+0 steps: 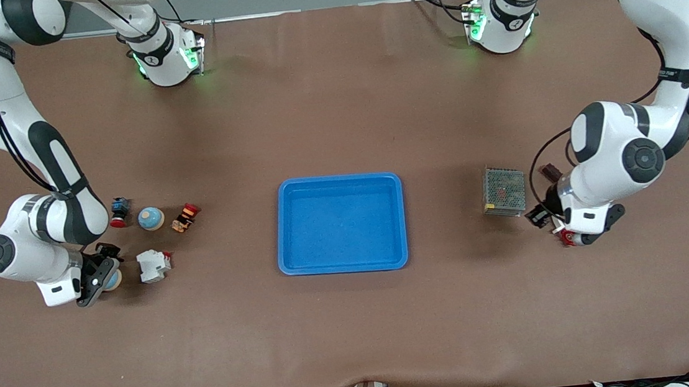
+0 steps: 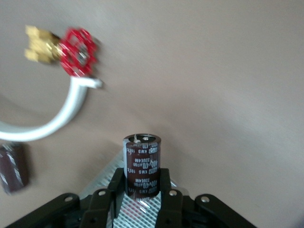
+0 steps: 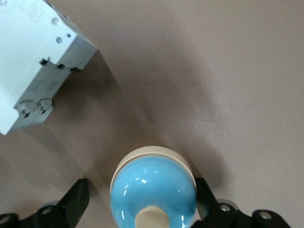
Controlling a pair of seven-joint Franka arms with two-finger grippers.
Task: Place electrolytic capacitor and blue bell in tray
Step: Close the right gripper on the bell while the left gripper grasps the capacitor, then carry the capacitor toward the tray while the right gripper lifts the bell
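Note:
The blue tray (image 1: 341, 225) lies mid-table with nothing in it. My left gripper (image 1: 538, 214) (image 2: 141, 183) is shut on a dark brown electrolytic capacitor (image 2: 141, 164), held upright just over the edge of a grey mesh box (image 1: 504, 191) toward the left arm's end of the table. My right gripper (image 1: 101, 280) (image 3: 142, 202) is low at the right arm's end, open around a blue bell (image 1: 113, 280) (image 3: 154, 187) with a cream base and knob. One finger (image 3: 205, 194) touches the bell. The other finger (image 3: 77, 199) stands a little off it.
A second blue bell (image 1: 151, 218), a white breaker (image 1: 153, 266) (image 3: 33, 61) and two red-capped switches (image 1: 120, 212) (image 1: 186, 217) sit near the right gripper. Another capacitor (image 1: 550, 172) (image 2: 13, 167) and a red-handled valve (image 1: 566, 237) (image 2: 78, 51) lie by the left gripper.

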